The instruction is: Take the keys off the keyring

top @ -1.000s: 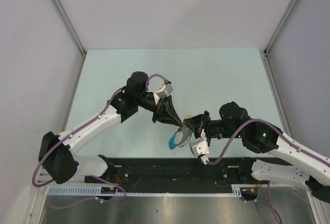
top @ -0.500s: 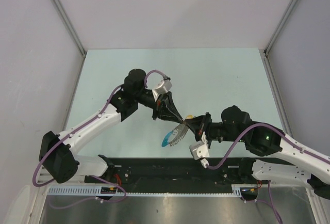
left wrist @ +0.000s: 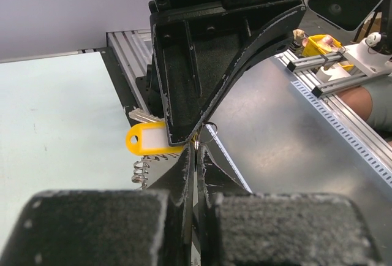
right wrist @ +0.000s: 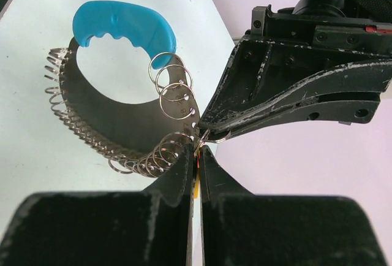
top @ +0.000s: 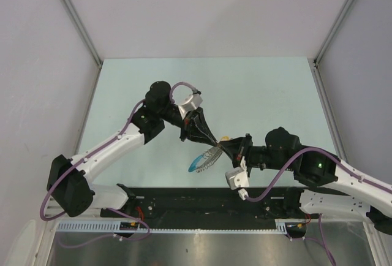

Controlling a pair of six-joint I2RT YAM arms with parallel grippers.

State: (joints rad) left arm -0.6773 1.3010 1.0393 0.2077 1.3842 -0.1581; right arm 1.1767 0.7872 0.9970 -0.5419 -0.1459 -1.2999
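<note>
Above the table's near middle my two grippers meet tip to tip. The left gripper [top: 215,143] [left wrist: 196,149] is shut on the keyring [left wrist: 208,132] [right wrist: 212,136], a small thin silvery loop. Shut, the right gripper [top: 226,146] [right wrist: 197,149] pinches a yellow tag [left wrist: 147,138] [top: 225,138] at the same spot. A holder hangs beside the right fingers. It has a fan of small silvery rings along a dark curved plate [right wrist: 116,119], with a bright blue piece [right wrist: 122,24] [top: 195,165] at its end.
The pale green table [top: 275,94] lies between grey walls with slanted metal posts [top: 73,15]. A black base plate [top: 202,200] and a slotted aluminium rail [top: 202,229] run along the near edge, and purple cables [top: 184,87] loop off both arms.
The holder with its blue piece has swung a little to the left and fanned out. The right wrist has turned and risen slightly. Both grippers have stayed shut.
</note>
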